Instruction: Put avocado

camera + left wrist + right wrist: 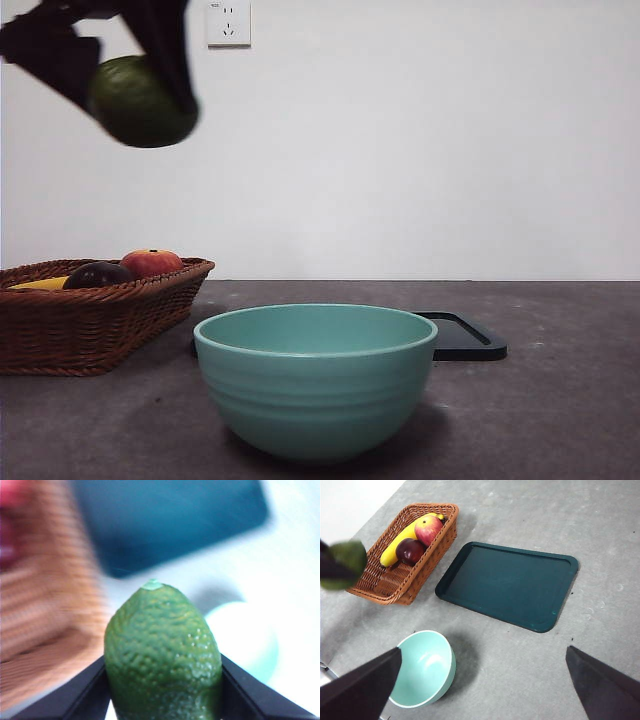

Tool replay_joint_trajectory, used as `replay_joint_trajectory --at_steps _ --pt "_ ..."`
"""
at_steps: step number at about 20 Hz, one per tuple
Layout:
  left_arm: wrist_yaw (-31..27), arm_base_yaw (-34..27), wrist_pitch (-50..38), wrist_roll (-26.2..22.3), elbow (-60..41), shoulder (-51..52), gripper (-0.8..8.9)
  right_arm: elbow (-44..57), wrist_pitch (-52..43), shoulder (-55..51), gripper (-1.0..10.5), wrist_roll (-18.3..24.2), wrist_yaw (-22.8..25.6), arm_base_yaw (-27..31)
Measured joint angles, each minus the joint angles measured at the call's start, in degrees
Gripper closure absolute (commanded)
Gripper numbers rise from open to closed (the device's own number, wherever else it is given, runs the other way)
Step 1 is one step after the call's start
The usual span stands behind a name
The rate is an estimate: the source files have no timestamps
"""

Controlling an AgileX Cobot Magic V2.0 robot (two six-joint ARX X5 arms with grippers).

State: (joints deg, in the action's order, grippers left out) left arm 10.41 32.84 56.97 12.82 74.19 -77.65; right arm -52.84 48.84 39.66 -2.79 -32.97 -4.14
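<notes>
One avocado (pixel 140 103), gripped in the left pincer (pixel 135 95), high above the desk (pixel 560 400) near the top corner of the front view, over the near end of the wicker basket (pixel 95 320). The left wrist view shows the two black jaws pressed against the fruit's flanks on both sides, so the pincer is clenched on it, with the fruit's narrow stem end pointing away from the wrist. Long axis runs along the jaws, not across them.

Key relation: the avocado hangs well above and to the basket side of the teal bowl (pixel 315 385); the dark tray (pixel 507 585) lies beyond the bowl, beside the basket. The task doesn't name a target. Judging from the layout, either bowl or tray is possible; the left wrist view has both under the fruit, tray further off, bowl (pixel 245 640) closer, blurred. Either way the next move looks like a sideways carry away from the basket, then a lowering before release. Dropped from this height, the rounded fruit would likely bounce or roll.

The basket holds a banana (pixel 405 542), a red apple-like fruit (pixel 427 529) and a dark purple fruit (pixel 410 551).

The right pincer (pixel 482 680) waits spread wide, holding nothing, high over the desk, and the left one is clearly nearer the job.
</notes>
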Motion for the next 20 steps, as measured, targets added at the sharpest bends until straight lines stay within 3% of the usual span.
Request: replay_joint_trajectory --at_steps 9,20 --pt "-2.01 17.16 -5.51 1.68 0.00 -11.50 5.98 0.00 0.00 0.00 4.2 0.00 0.00 0.00" --pt "-4.48 20.87 -7.63 1.46 0.00 -25.24 5.98 0.00 0.00 0.00 4.2 -0.02 0.00 0.00"
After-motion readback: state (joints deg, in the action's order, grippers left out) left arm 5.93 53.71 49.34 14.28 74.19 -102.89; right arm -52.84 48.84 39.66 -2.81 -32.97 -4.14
